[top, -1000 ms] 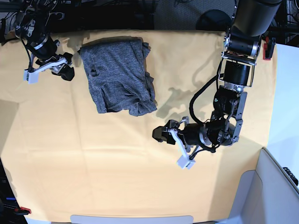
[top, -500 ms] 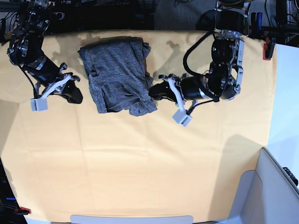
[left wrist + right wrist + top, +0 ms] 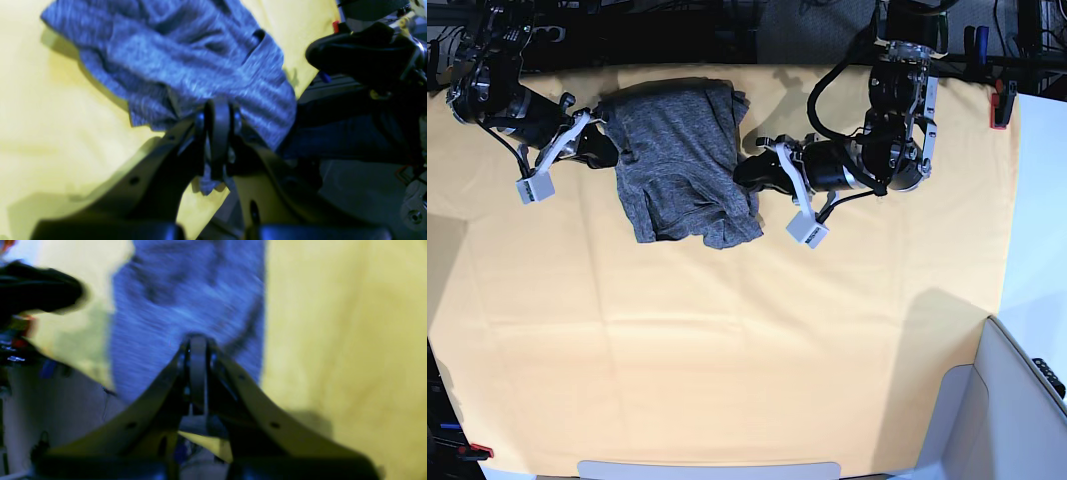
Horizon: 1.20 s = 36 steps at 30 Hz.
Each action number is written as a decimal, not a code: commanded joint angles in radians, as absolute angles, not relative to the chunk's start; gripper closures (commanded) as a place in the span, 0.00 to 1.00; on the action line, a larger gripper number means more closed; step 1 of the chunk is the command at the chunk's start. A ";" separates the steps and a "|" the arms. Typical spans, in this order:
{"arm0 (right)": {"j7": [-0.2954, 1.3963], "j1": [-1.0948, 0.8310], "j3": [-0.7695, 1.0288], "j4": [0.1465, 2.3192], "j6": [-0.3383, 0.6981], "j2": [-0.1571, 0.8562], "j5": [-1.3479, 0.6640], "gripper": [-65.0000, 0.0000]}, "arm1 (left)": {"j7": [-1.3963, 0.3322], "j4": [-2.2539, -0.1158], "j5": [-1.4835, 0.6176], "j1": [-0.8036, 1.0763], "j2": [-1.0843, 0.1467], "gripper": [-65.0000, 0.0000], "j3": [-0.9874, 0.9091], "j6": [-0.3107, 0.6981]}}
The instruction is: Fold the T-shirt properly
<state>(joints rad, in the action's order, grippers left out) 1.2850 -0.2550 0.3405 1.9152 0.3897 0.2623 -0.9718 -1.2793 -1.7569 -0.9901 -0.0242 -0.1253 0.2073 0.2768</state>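
The dark heather-grey T-shirt (image 3: pixel 677 160) lies folded in a rumpled block at the far left-centre of the yellow-orange table cloth (image 3: pixel 727 340). My left gripper (image 3: pixel 745 172) is above its right edge. In the left wrist view the left gripper (image 3: pixel 218 108) is shut in the air, well above the T-shirt (image 3: pixel 186 63). My right gripper (image 3: pixel 610 150) is above the shirt's left edge. In the blurred right wrist view the right gripper (image 3: pixel 197 341) is closed, its tips well above the T-shirt (image 3: pixel 186 293).
The table's far edge (image 3: pixel 827 66) runs just behind the shirt, with dark equipment beyond. A red clamp (image 3: pixel 999 105) sits at the far right. A grey-white bin (image 3: pixel 1017 410) stands at the lower right corner. The right arm (image 3: pixel 360 53) shows in the left wrist view.
Both arms have moved in to the shirt's sides, the left arm from the middle of the table. Both grippers, open a second ago, have shut above the shirt's edges.
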 commanded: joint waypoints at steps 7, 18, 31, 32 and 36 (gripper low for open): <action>1.267 -0.171 0.344 1.900 0.176 0.265 -0.765 1.00 | -1.268 -1.773 -1.010 0.005 -0.130 0.99 0.203 0.282; 1.201 -0.303 0.593 2.052 0.021 0.260 -0.826 1.00 | -0.997 -2.011 -1.007 0.257 -0.390 1.00 0.189 0.220; 1.201 -0.710 0.751 2.043 0.008 0.185 -0.654 1.00 | -0.688 -1.966 -0.931 0.842 -0.275 1.00 -0.289 0.171; 1.201 -0.717 0.750 2.031 0.008 0.154 -0.595 1.00 | -0.688 -1.931 -0.897 0.852 -0.259 1.00 -0.305 0.170; 1.201 -0.702 0.745 1.888 0.008 0.024 -0.358 1.00 | -0.676 -1.709 -0.865 0.840 -0.251 1.00 -0.240 0.110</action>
<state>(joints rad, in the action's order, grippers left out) 1.2060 -0.6952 0.7422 1.8702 0.0067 0.0147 -0.3408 -0.6979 -1.6962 -0.8524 0.8352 -0.2428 -0.2340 0.0978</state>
